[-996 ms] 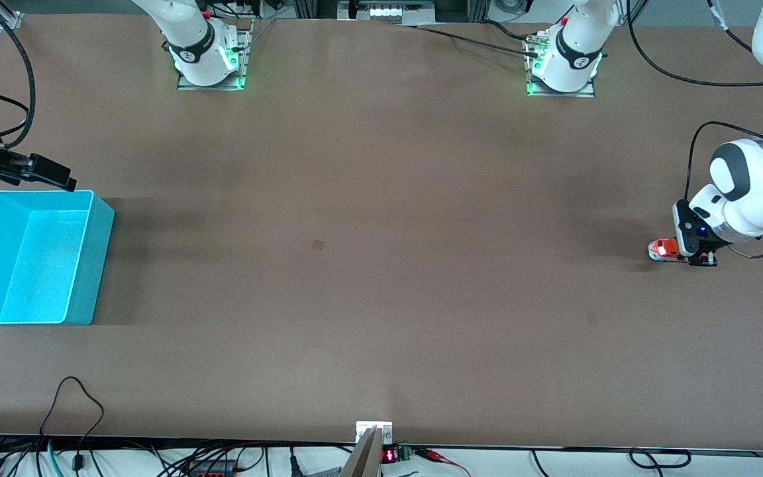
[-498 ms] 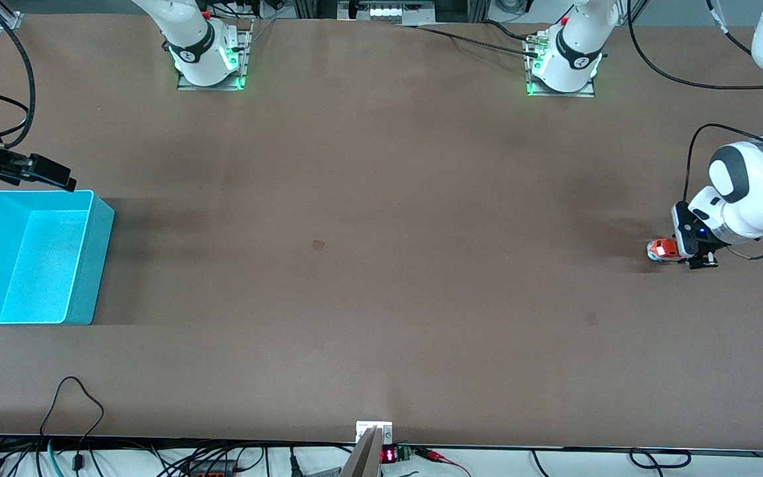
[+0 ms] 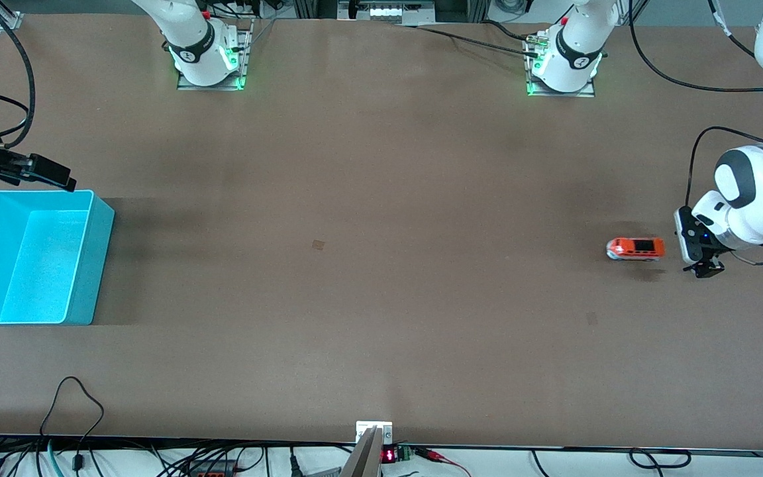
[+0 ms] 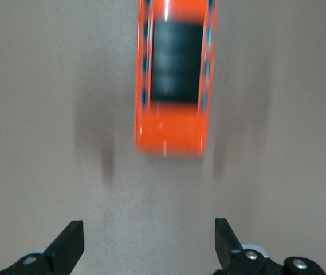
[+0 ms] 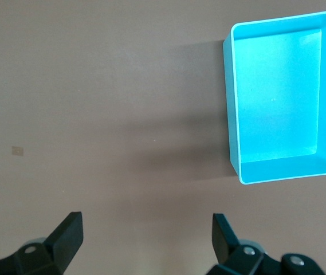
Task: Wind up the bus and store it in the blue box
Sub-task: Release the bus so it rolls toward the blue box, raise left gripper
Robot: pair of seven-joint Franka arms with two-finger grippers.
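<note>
The orange bus [image 3: 635, 248] stands free on the table near the left arm's end, its silver-white front pointing toward the right arm's end. In the left wrist view the bus [image 4: 173, 86] is blurred, apart from the fingers. My left gripper [image 3: 701, 262] is open and empty just beside the bus's rear; its own view [image 4: 147, 229] shows bare table between the fingers. The blue box [image 3: 93, 265] sits at the right arm's end; its inside looks empty. My right gripper [image 3: 50, 173] waits, open and empty [image 5: 145, 220], up beside the box [image 5: 231, 103].
The two arm bases [image 3: 206, 56] [image 3: 563, 63] stand at the table's edge farthest from the front camera. A small tan mark [image 3: 318, 244] lies mid-table. Cables [image 3: 70, 397] hang at the edge nearest the camera.
My left gripper let go of the bus and drew back slightly. The bus rolled away from it toward the right arm's end. The right arm has not moved.
</note>
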